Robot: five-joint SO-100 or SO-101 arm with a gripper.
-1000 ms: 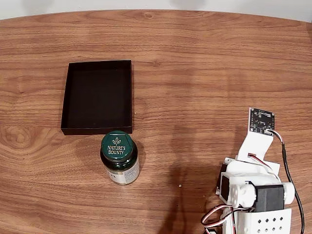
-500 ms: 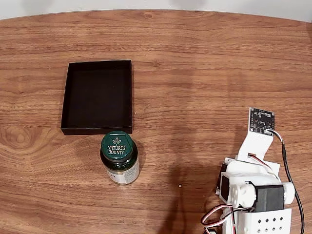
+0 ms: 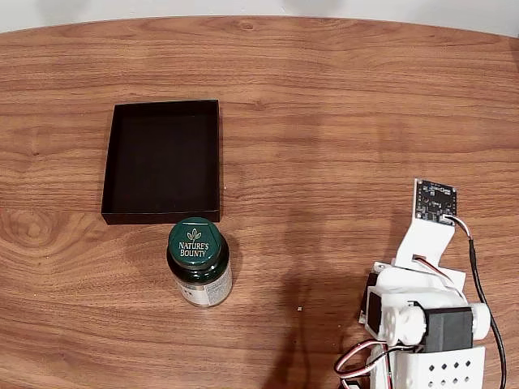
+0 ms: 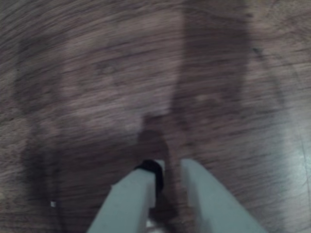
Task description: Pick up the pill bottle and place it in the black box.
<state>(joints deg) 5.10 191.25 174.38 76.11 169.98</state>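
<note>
A green-capped bottle [image 3: 199, 261] stands upright on the wooden worktop [image 3: 340, 121], just in front of the near wall of the black box [image 3: 161, 160] in the fixed view, close to it though whether the two touch cannot be told. The arm [image 3: 422, 312] sits folded at the lower right of that view, well apart from both, with nothing in its grasp. In the wrist view the fingers [image 4: 170, 167] point down at bare wood grain, set narrowly apart with only a slim gap between the tips. The task appears to be at its opening step, the reach not yet made: the next move would call for swinging the arm across to the bottle, spreading the fingers wider than its body, and closing on it below the cap before lifting it over the low wall. The wrist view is soft and blurred, with heavy shadows on the wood, and the arm's base is cut off by the fixed view's lower edge.
</note>
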